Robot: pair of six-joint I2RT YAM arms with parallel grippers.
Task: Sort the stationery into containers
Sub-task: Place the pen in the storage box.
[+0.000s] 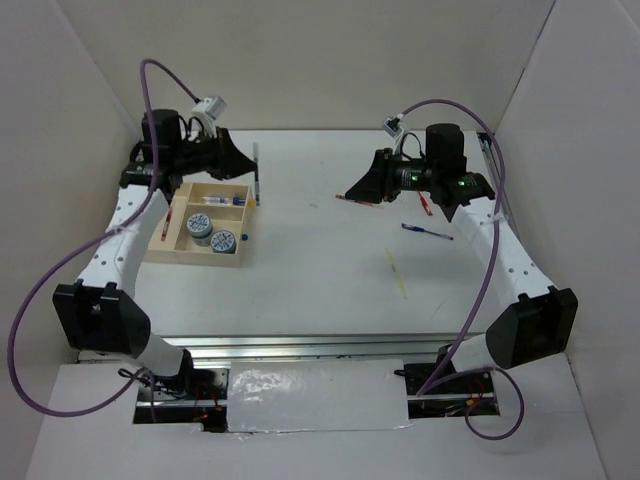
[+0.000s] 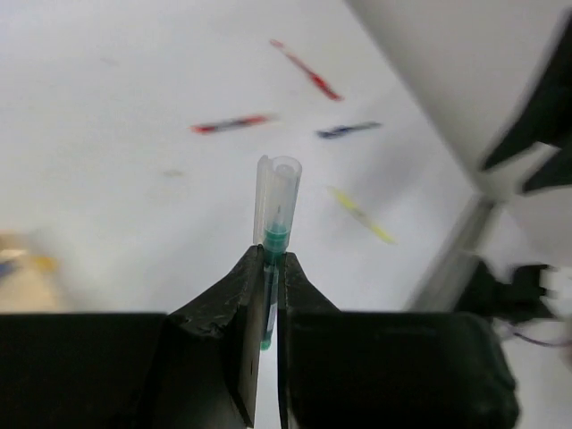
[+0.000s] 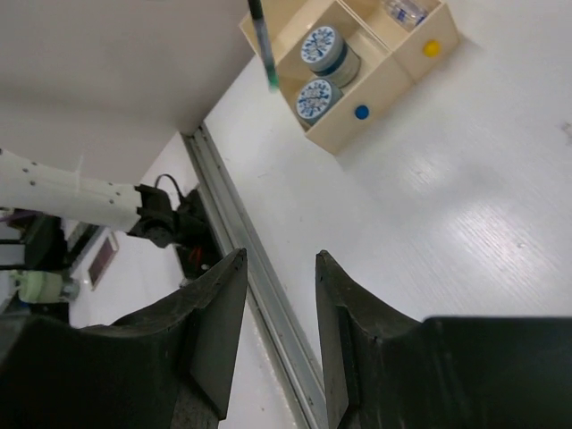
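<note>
Left wrist view: your left gripper (image 2: pixel 271 261) is pinched shut on the green pen (image 2: pixel 275 206), with the clear cap sticking out past the fingertips. In the top view that pen stands roughly upright by the far right corner of the tray (image 1: pixel 165 240); you can't tell from these frames whether it hangs over the tray or just outside it. The tray sits on the left side of the tabletop (image 1: pixel 320 290). Two round jars (image 1: pixel 200 228) (image 1: pixel 223 241) sit side by side, touching, in its near compartment. A clear tube with a blue end lies in a far compartment. Your right gripper (image 3: pixel 277 268) is partly open and has nothing between the fingers. It sits at the far right of the tabletop and faces left toward the tray. Four pens lie loose on the right half. One red pen (image 1: pixel 358 200) is just beside the right gripper's tip and a second red pen (image 1: pixel 427 203) lies under the right arm. The blue pen (image 1: pixel 427 232) is a little nearer than that, and the yellow pen (image 1: pixel 397 272) is nearest you, well apart from the tray.
</note>
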